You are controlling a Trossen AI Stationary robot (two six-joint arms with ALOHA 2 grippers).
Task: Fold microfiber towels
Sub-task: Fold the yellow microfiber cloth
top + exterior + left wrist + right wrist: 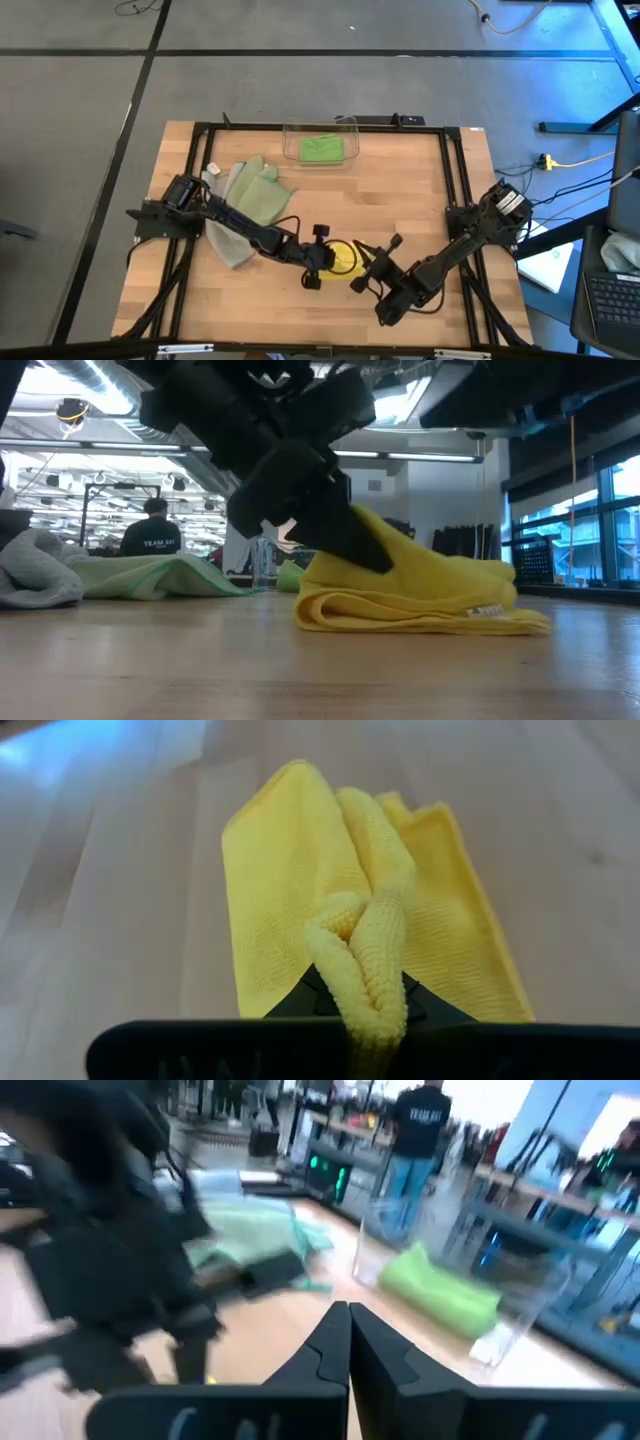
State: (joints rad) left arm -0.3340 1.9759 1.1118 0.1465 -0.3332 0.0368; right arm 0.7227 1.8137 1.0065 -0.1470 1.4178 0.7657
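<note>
The yellow towel (347, 258) lies folded in layers on the table's near middle; it also shows in the low view (420, 600). My left gripper (322, 262) reaches in from the left and is shut on it. My right gripper (390, 246) is just right of the towel, shut and empty, as the right wrist view (348, 1330) shows. The bright green towel (322, 149) lies inside the clear bin (345, 125) at the far edge. The pale sage towel (255, 195) and the grey towel (228, 240) lie in a heap under my left arm. My left gripper pinches a bunched-up fold of the yellow towel (366, 982) between its two fingers, several layers thick. The fingers slant down from the table's left. The held fold is raised (385, 535), and the rest of the towel lies in flat layers on the table (430, 622).
The clear bin stands at the far middle. The sage and grey heap (150, 575) takes up the left side. Bare wood (420, 190) lies on the right and along the near edge. A person (152, 530) stands in the room beyond the table.
</note>
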